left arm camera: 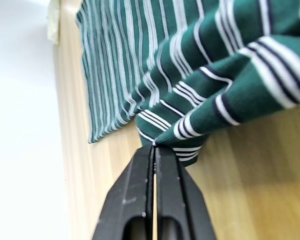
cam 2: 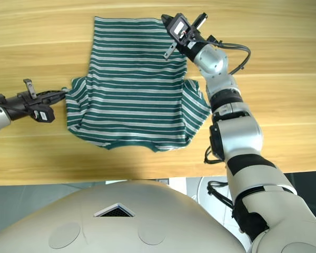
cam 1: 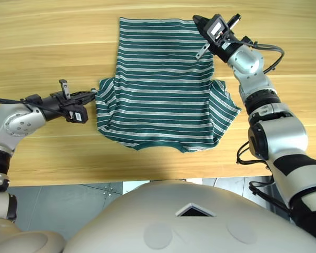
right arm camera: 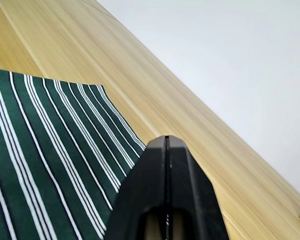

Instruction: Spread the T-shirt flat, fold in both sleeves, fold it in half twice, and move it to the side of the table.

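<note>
A dark green T-shirt with white stripes [cam 1: 160, 84] lies on the wooden table [cam 1: 42, 31], its hem at the far side and its neckline toward me. The left sleeve is partly bunched at the side. My left gripper [cam 1: 94, 91] is low over the table at the shirt's left sleeve [left arm camera: 210, 105]. Its fingers are shut and pinch the sleeve's edge, which rises in folds from the tips. My right gripper [cam 1: 196, 19] hovers over the far right corner of the hem [right arm camera: 97, 100], fingers shut with no cloth between them.
Bare wood surrounds the shirt on the left, the right and the far side. The table's near edge [cam 1: 68, 182] runs just beyond the neckline, with grey floor below it.
</note>
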